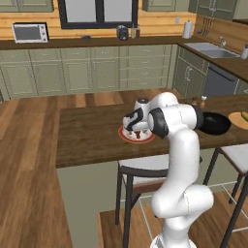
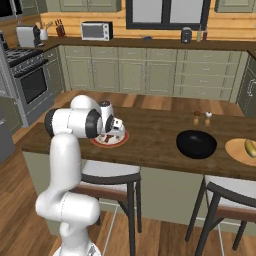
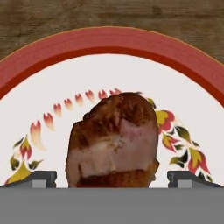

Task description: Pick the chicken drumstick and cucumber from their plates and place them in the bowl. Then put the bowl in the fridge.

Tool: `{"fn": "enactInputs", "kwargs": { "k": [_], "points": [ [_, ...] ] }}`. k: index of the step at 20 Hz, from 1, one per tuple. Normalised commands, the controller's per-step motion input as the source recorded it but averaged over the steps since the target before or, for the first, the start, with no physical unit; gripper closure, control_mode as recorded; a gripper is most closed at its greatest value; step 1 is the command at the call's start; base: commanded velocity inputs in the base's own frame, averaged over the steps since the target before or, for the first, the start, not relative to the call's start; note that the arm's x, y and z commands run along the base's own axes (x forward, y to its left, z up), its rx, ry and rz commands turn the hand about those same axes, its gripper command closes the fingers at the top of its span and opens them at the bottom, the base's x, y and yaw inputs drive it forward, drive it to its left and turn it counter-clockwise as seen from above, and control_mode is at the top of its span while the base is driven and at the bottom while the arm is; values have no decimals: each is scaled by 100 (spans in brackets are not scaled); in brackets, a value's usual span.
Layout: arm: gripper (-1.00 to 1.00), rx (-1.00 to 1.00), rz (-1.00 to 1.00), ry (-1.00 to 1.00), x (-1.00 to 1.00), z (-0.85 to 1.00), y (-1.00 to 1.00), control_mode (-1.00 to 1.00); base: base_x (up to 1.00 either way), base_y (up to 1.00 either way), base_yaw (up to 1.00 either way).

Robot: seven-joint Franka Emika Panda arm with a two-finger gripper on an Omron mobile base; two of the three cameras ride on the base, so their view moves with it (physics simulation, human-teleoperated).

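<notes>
Left base view first: the white arm bends down over the wooden counter [image 1: 87, 135], and the claw [image 1: 137, 131] is sitting low right above the red-rimmed plate [image 1: 127, 137]. You can just about make out something dark on the plate under it, but the hand covers most of it. The black bowl [image 1: 215, 123] is off to the right on the same counter, partly behind the arm's elbow, well apart from the plate. Further right at the edge there's an orange-yellow plate [image 1: 238, 119] with something on it, too cut off to tell much.

Right base view, same scene from the other side: the claw [image 2: 111, 134] is down over the red-rimmed plate [image 2: 120, 140] near the counter's [image 2: 155, 145] left end, with the bowl [image 2: 196, 144] sitting well to the right, and nothing in it that I can make out. Past the bowl, the orange-yellow plate [image 2: 235, 151] has the pale green cucumber [image 2: 250, 147] lying on it. Two small shakers [image 2: 202, 118] stand behind the bowl.

Hand view is the good one: the chicken drumstick [image 3: 114, 140] lies on the plate's [image 3: 109, 43] cream centre, right between the two dark fingertips [image 3: 189, 178]. The fingers stand spread on either side with a gap to the meat on each side, so the claw [image 3: 112, 179] is open around it, not squeezing.
</notes>
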Motion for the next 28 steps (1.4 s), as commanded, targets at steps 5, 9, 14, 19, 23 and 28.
{"fn": "enactInputs", "kwargs": {
  "k": [5, 9, 14, 19, 23, 28],
  "points": [
    [100, 0, -5, 1, 0, -22, 0, -100, 0, 0, 0],
    [100, 0, 0, 0, 0, -4, 0, -100, 0, 0, 0],
    [100, 0, 0, -7, -41, 0, 0, -100, 0, 0, 0],
    [100, 0, 0, -34, -100, 34, 2, -100, 0, 0, 0],
    [100, 4, 0, -24, -100, 82, -1, -100, 0, 0, 0],
    [100, 6, 0, -9, -99, 100, 0, -100, 0, 0, 0]
  ]
}}
